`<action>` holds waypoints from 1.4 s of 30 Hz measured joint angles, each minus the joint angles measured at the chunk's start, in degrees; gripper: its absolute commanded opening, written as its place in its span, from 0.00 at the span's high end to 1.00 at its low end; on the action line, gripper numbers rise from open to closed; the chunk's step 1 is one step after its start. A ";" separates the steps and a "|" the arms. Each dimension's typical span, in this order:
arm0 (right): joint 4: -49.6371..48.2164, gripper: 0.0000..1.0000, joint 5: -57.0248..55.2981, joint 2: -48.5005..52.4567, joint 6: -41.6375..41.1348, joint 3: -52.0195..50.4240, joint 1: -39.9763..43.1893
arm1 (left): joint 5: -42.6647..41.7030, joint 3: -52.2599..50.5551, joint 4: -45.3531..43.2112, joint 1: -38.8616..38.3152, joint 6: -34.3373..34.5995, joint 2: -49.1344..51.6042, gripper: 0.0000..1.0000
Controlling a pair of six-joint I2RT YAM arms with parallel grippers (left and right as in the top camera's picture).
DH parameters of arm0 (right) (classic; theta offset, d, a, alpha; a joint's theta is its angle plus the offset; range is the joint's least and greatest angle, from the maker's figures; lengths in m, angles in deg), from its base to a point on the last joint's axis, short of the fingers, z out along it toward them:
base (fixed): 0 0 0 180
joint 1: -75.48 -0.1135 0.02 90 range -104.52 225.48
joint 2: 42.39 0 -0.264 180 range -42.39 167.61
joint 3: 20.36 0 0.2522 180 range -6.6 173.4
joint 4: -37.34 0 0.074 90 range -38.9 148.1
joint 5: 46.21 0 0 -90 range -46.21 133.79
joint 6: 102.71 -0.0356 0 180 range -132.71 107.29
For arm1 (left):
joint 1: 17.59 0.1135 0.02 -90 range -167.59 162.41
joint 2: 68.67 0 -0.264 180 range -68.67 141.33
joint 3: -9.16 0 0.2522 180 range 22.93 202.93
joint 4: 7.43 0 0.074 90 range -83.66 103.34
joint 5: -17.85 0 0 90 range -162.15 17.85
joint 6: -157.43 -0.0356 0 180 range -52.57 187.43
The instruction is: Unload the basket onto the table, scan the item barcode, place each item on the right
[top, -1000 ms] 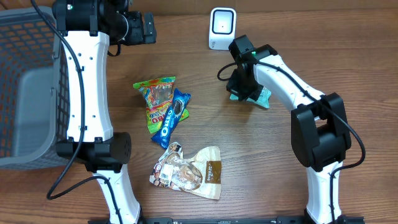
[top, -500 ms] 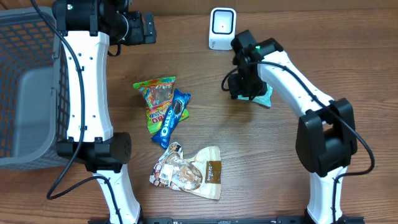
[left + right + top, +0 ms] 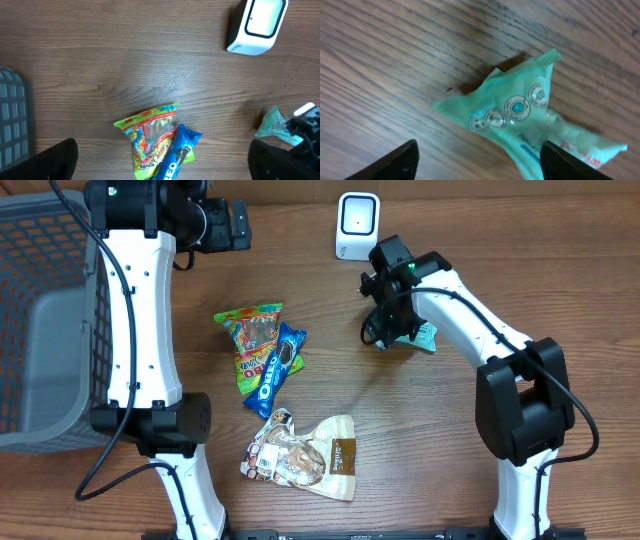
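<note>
**Right jaws spread over a mint-green packet, scanner nearby**

The right gripper (image 3: 479,147) points down at the wooden table (image 3: 380,60), its two dark fingers (image 3: 390,162) spread wide and clenching nothing. The task's item, a small mint-green packet (image 3: 520,110), lies flat on the wood in the gap between them, closer to the finger on the right of the wrist view. Whether it touches that finger cannot be told. Small round printed symbols face up.

From overhead, the white barcode scanner (image 3: 357,225) stands just beyond this gripper, toward the table's far edge.

The left gripper (image 3: 238,225) hovers near that far edge, its jaws also wide apart and empty. Ahead of those jaws lie a colourful gummy bag (image 3: 147,137) and a blue Oreo pack (image 3: 177,155), touching each other. A brown snack bag (image 3: 300,458) lies well away from both grippers, and a grey basket (image 3: 40,330) sits behind the left arm.
</note>
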 measured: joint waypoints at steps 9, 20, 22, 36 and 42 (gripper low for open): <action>-7.48 0.10 -4.87 0.00 5.64 -3.58 -0.17 | 0.00 0.00 0.00 0.00 0.00 -0.02 0.00; -11.37 0.45 -8.11 -0.31 6.51 -7.63 -0.15 | 0.00 0.00 0.00 0.00 0.00 0.00 0.00; -11.34 0.54 -8.26 -0.31 6.05 -7.69 -0.15 | 0.00 0.00 0.00 0.00 0.00 0.00 0.00; -3.67 0.96 -2.47 -0.70 -2.64 -5.35 -0.15 | -0.02 0.00 0.00 0.00 0.00 0.00 0.00; 4.04 0.96 10.16 -0.70 -5.16 -0.85 -0.13 | 0.00 0.00 0.00 0.00 0.00 0.00 0.00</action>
